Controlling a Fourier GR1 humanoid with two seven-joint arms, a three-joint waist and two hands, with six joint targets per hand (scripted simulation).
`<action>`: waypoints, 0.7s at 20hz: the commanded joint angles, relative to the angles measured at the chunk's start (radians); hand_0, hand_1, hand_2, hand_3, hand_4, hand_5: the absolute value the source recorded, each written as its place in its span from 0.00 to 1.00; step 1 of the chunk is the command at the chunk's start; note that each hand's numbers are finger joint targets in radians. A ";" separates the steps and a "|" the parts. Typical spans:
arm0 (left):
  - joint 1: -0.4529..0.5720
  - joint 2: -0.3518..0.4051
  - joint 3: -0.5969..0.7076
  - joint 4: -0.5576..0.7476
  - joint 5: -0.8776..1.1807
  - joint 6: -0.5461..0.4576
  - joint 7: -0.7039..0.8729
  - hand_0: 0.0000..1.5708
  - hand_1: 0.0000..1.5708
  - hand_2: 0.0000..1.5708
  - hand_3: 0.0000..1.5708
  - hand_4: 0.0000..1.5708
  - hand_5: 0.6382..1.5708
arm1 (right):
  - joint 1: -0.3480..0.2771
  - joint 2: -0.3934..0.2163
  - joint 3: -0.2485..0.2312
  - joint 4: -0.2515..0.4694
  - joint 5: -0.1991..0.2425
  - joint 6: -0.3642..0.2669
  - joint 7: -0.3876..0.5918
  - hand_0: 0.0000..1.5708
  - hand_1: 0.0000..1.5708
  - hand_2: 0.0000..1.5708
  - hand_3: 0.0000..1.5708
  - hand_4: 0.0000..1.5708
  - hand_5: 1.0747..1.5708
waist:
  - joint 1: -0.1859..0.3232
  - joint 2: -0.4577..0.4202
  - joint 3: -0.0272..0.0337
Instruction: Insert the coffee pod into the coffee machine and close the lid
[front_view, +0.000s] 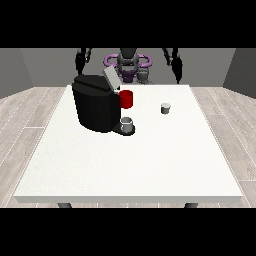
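A black coffee machine (95, 102) stands on the white table (125, 160) at the back left, with its grey lid (111, 79) tilted up open. A small grey coffee pod (165, 108) sits upright on the table to the right of the machine. The hand at the view's left (79, 62) hangs behind the table's far edge, above and behind the machine. Far from the pod, the hand at the view's right (178, 71) also hangs beyond the far edge. Neither hand touches anything.
A grey cup (127, 124) rests on the machine's drip base. The machine's red pod holder sits above the grey cup. The robot's torso (128, 62) is beyond the far edge.
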 joint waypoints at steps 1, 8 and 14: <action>0.008 -0.009 -0.001 -0.007 0.042 -0.042 -0.010 0.00 0.00 0.00 0.00 0.18 1.00 | -0.012 -0.018 -0.012 0.001 -0.002 0.006 0.045 0.00 0.00 0.00 0.00 0.08 1.00 | 0.002 -0.024 0.0352; 0.012 0.026 0.025 -0.023 0.090 -0.144 -0.187 0.00 0.00 0.00 0.00 0.17 1.00 | 0.043 0.106 -0.037 0.029 0.014 -0.132 -0.048 0.00 0.00 0.00 0.00 0.07 1.00 | -0.022 -0.043 0.0355; -0.054 0.108 0.012 0.018 -0.066 -0.115 -0.165 0.00 0.00 0.00 0.00 0.00 1.00 | 0.016 0.082 -0.038 0.022 -0.007 -0.089 -0.061 0.00 0.00 0.00 0.00 0.17 1.00 | -0.058 -0.020 0.0358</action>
